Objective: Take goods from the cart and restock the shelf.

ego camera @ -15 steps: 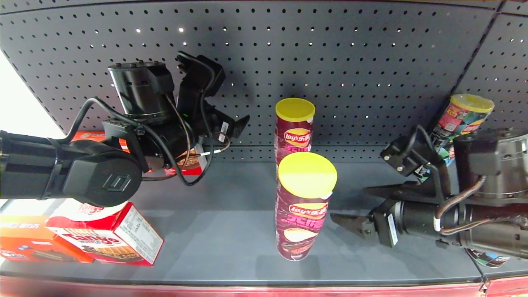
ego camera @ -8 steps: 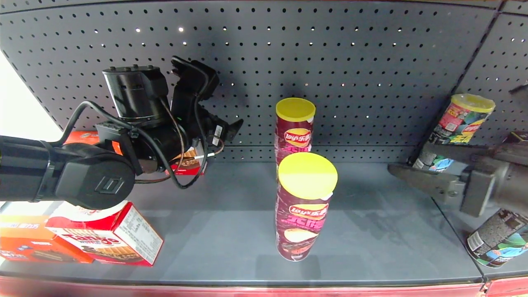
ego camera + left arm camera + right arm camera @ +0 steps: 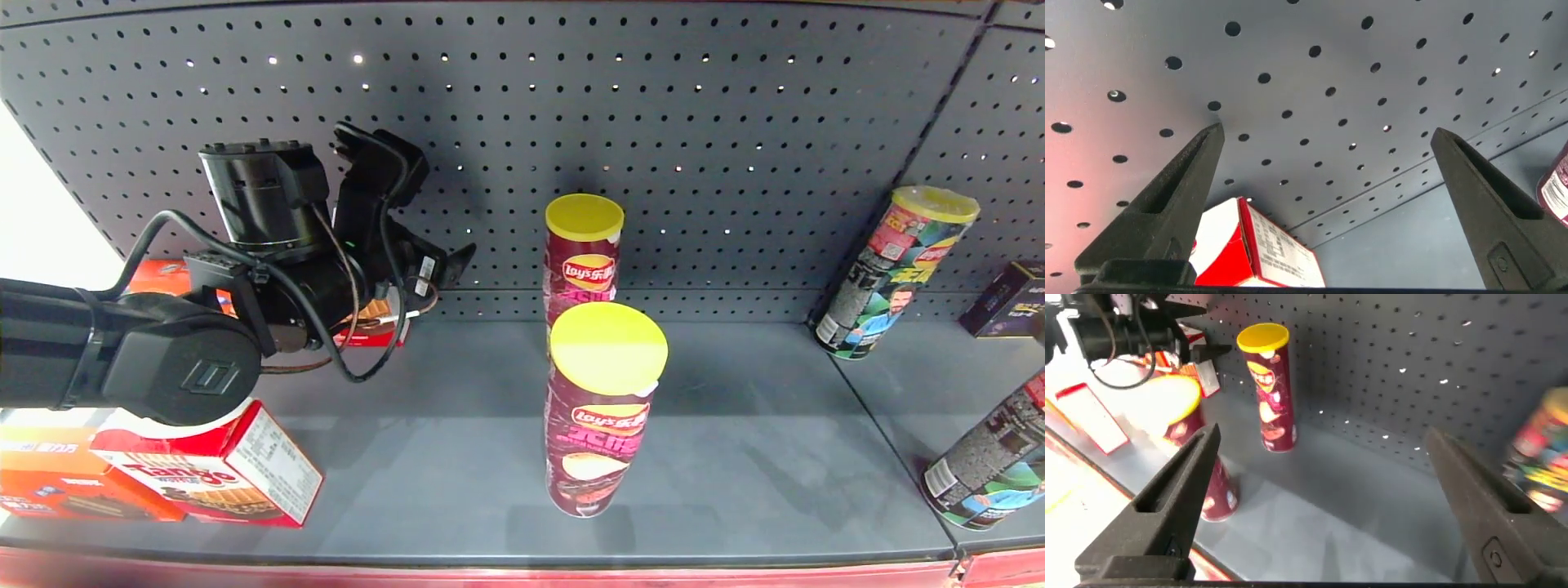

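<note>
The pegboard back wall point(image 3: 694, 106) stands behind the front chip can point(image 3: 600, 408). The grey shelf point(image 3: 759, 465) carries that can upright near its middle, a little back from the red front lip.

The left arm point(image 3: 163, 359) lies above the shelf, well to the left of the front chip can. Its left hand point(image 3: 1327, 131) points at the pegboard with both fingers point(image 3: 1167, 212) spread wide and nothing between them. The right hand point(image 3: 1319, 437) is on the right of the front chip can, looking across at it, and is likewise spread wide with nothing in it.

A red wafer box point(image 3: 220, 469) lies at the shelf's front, far left of the front chip can. An orange box point(image 3: 65, 482) lies just beyond it on the outer side. A second red box point(image 3: 1253, 253) sits at the back, behind the left arm.

The rear chip can point(image 3: 581, 249) has the same maroon body and yellow lid. It stands upright directly behind the front chip can, close to the pegboard. Well to the right of the front chip can, a dark can point(image 3: 894, 273) with a yellow lid stands upright near the wall. Another dark can point(image 3: 980, 465) stands upright nearer the front edge. A small dark box point(image 3: 1008, 298) sits farthest right at the back.
</note>
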